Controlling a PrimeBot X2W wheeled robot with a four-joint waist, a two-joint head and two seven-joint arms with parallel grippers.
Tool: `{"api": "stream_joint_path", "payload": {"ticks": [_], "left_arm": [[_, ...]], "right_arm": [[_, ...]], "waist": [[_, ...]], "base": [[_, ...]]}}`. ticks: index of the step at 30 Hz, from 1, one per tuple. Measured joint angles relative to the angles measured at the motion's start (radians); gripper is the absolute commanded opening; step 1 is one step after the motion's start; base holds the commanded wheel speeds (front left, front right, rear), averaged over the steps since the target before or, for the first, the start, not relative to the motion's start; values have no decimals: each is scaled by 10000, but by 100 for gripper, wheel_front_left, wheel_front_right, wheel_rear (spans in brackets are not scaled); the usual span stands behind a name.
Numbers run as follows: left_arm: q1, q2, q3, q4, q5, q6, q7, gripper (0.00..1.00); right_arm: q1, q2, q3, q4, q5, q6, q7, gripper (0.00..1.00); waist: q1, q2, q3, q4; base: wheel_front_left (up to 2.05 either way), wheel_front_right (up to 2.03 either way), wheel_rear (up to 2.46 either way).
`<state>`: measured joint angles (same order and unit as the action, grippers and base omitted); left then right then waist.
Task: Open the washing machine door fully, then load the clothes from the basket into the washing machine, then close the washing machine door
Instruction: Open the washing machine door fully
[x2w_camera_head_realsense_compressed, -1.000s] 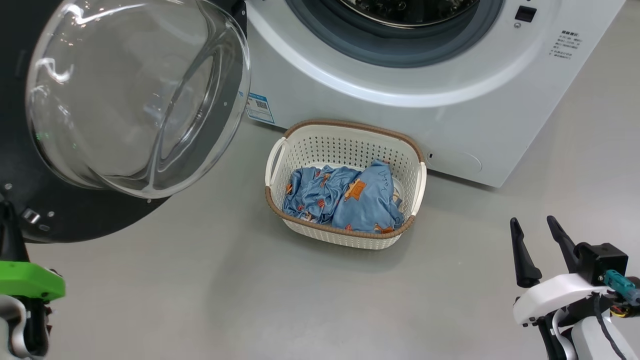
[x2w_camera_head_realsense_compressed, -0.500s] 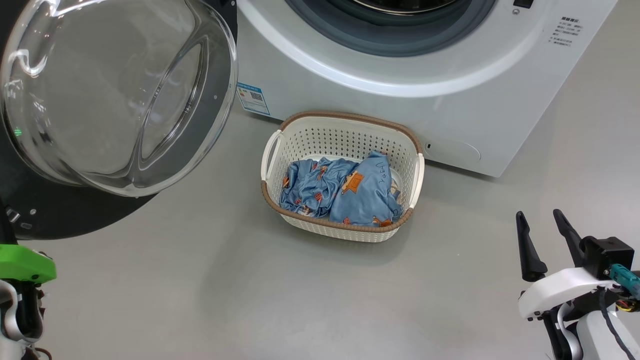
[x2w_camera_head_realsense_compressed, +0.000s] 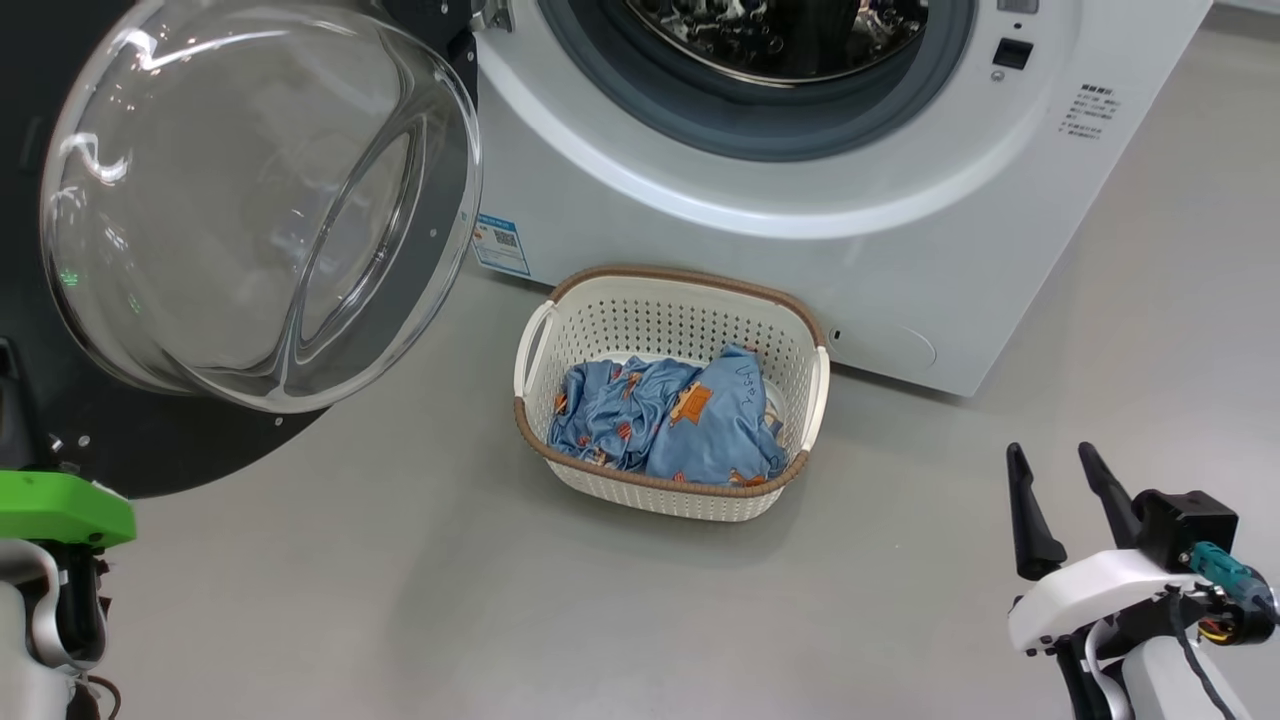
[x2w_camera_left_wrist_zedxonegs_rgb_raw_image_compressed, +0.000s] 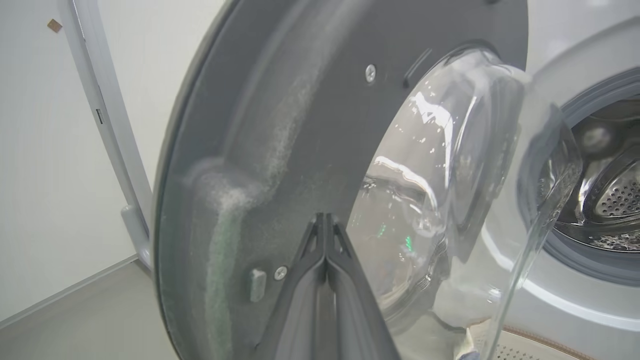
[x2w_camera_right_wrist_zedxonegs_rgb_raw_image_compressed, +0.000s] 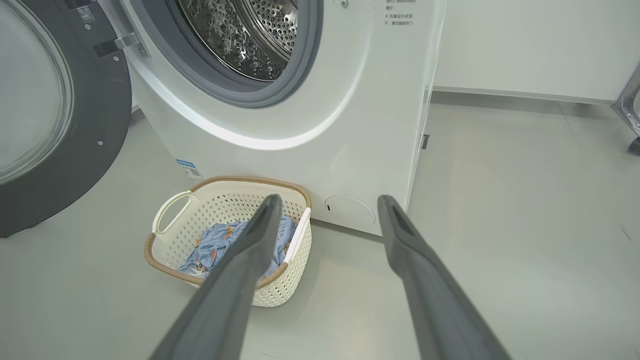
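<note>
The large round glossy black door with its bulging glass window is swung open left of the big white front-loading washing machine. The cream perforated plastic basket, with the light blue printed clothes bundled inside, is set just before the machine. On the left gripper, close by the door's inner face, the jaws are pressed together. On the right gripper they are apart and empty. The light basket could be dragged if a garment snags. The blue sticker and the garment's script cannot be read.
</note>
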<state>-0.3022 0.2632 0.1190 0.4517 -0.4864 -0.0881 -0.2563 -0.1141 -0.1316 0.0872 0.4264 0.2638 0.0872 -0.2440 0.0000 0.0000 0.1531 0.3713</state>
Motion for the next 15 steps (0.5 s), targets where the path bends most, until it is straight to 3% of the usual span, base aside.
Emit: {"api": "stream_joint_path", "payload": {"ticks": [11, 13, 14, 15], "left_arm": [[438, -198, -119, -1254, 596, -140, -2, 0], [585, -247, -173, -1496, 683, -184, -2, 47], [664, -259, -207, -1590, 729, -186, -2, 81], [766, -280, -249, -1707, 788, -205, -2, 100]], "right_arm": [[51, 255, 188, 221, 4, 15, -4, 100], [69, 328, 203, 242, 12, 46, -6, 100], [83, 355, 211, 253, 35, 46, -13, 100], [113, 360, 219, 263, 69, 48, -13, 100]], "waist": [[0, 0, -615, -410], [0, 0, -707, -534], [-1, 0, -749, -600], [0, 0, -792, -669]], "base": [[0, 0, 0], [0, 0, 0], [0, 0, 0], [0, 0, 0]]}}
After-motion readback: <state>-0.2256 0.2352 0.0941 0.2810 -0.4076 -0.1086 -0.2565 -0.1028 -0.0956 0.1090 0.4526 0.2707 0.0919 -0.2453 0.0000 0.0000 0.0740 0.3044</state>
